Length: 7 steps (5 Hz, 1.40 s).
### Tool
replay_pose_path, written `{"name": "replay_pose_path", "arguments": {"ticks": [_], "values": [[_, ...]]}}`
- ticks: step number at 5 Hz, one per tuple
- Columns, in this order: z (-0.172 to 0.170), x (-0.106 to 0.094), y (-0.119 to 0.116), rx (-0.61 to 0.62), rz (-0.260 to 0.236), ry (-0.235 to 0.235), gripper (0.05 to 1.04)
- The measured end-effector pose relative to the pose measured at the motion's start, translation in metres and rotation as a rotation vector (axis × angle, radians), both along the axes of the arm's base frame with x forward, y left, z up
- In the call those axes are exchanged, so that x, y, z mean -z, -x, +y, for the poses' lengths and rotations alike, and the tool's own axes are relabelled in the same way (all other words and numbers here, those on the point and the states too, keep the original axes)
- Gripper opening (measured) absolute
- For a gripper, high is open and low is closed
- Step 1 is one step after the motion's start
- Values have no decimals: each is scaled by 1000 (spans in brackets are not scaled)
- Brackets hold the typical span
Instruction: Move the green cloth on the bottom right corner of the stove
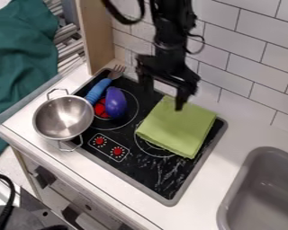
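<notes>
The gripper [164, 96] hangs over the back of the stove at the upper centre, open, its two fingers spread wide apart. A folded green cloth [177, 127] lies flat over the back right part of the black stove [147, 176], covering much of one burner ring. One fingertip overlaps the cloth's back edge in the view; whether it touches the cloth I cannot tell. The other finger stands to the left of the cloth, with nothing held between them. Black stovetop shows in front of the cloth, down to the stove's bottom corner.
A metal pot [63, 117] stands at the stove's left edge. Beside it on the stove are a purple eggplant toy [115, 102] and a blue-handled fork [98, 89]. The grey sink [235, 189] lies to the right, and a tiled wall [245, 72] rises behind.
</notes>
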State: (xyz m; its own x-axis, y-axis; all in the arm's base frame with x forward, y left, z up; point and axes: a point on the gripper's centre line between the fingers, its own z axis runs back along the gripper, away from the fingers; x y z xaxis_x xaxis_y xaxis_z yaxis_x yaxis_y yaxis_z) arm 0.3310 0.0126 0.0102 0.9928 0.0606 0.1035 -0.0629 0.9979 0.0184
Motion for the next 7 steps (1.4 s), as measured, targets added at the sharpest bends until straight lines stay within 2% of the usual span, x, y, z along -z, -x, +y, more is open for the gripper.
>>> {"name": "replay_pose_path", "arguments": {"ticks": [1, 2, 4, 5, 6, 7], "values": [[-4, 25, -9, -9, 18, 27, 1011], [-7, 41, -16, -1, 34, 46, 1011], [-6, 50, -13, 15, 58, 33, 1011], [-7, 55, -1, 22, 60, 22, 1011], [-5, 55, 22, 35, 53, 6, 1011], [4, 53, 55, 52, 63, -20, 1011]]}}
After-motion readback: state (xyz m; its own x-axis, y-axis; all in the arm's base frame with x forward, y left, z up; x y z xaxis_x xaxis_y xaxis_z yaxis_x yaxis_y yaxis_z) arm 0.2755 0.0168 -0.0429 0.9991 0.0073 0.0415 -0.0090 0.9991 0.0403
